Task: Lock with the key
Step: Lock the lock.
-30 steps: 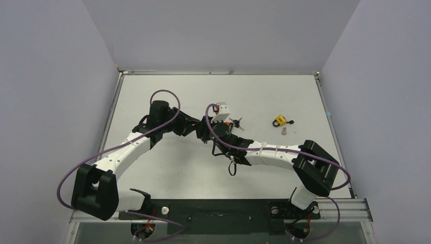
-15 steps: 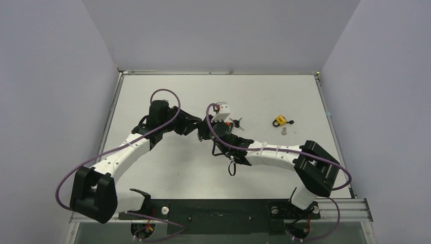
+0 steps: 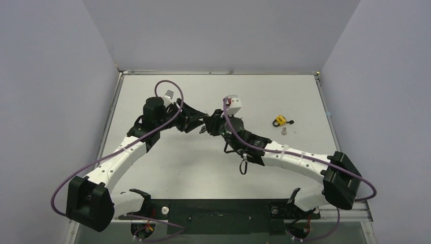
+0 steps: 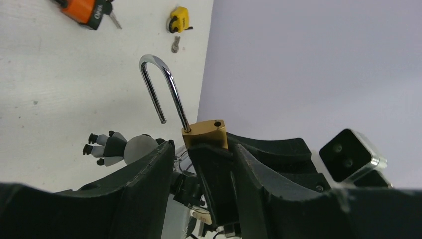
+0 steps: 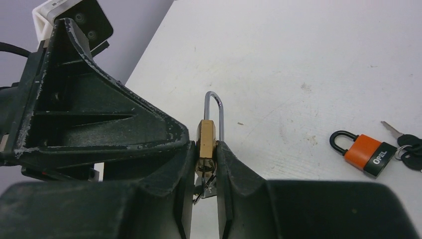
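The right claw (image 5: 204, 149) is gripping a brass padlock (image 5: 205, 137). The open left claw (image 4: 204, 152) is crowding it. An orange padlock (image 5: 367, 154) is lying right of them.

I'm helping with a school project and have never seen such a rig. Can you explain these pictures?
These are two robot arms bolted to a table, each ending in a two-finger gripper. The wide picture comes from a camera above and behind them. The other two come from a camera on each wrist, looking along its own fingers.

The right gripper pinches a brass padlock. Its shackle is swung open, and a key ring hangs below it. The left gripper sits right beside the padlock, and its jaws look open.

On the table lie an orange padlock with keys, a yellow padlock and what looks like a small key.
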`<state>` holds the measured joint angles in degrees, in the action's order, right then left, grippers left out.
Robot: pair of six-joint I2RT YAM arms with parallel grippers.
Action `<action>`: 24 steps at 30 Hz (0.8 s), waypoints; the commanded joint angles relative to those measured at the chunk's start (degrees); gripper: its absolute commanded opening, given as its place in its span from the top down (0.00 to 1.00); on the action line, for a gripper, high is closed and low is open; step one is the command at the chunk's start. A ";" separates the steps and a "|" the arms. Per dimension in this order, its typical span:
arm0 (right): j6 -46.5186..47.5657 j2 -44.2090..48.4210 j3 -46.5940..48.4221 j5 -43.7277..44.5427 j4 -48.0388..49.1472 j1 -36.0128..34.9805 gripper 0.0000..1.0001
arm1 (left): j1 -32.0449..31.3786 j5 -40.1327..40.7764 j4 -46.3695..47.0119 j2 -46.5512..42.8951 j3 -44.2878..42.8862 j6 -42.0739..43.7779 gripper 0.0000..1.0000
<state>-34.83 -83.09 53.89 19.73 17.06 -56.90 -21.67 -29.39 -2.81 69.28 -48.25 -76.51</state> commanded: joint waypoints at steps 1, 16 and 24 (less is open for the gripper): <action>1.08 8.73 0.74 -6.05 -2.53 3.82 1.00 | -0.15 -6.97 0.93 -4.51 -4.90 7.72 0.56; 9.13 27.06 1.28 -32.12 -21.27 8.37 1.00 | 1.73 -9.15 7.10 -12.86 0.40 -8.09 0.49; 12.22 27.95 4.04 -30.47 -26.80 4.62 1.00 | -0.52 -8.03 10.17 -15.98 2.63 -14.87 0.50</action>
<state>-24.93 -56.01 54.26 -9.82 -8.86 -51.13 -20.51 -37.56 1.17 55.18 -45.84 -87.26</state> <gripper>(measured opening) 0.149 0.505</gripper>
